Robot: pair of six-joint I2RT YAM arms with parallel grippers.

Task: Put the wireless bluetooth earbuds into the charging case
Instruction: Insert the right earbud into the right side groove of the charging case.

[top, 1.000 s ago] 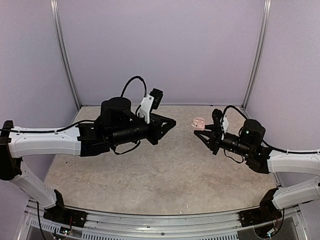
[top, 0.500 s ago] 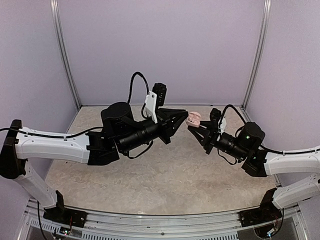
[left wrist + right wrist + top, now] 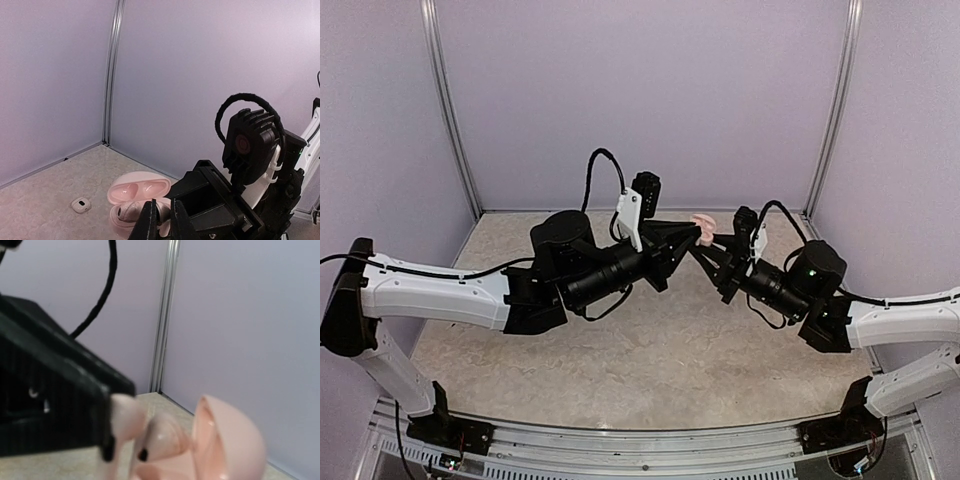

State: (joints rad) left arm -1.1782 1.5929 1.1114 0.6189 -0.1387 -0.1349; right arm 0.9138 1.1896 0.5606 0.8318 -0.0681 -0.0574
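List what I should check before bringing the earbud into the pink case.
1. Lid of the charging case open: ok.
2. The right claw shut on the case: ok.
3. The left claw shut on the held earbud: ok, it shows at the tip.
4. Free socket in the case: cannot tell. A seated earbud appears to fill one, and the left fingers hide the rest.
5. Held earbud lined up with a socket: cannot tell, the right wrist view is blurred.
6. The small pale thing on the table, clear of both arms: ok.
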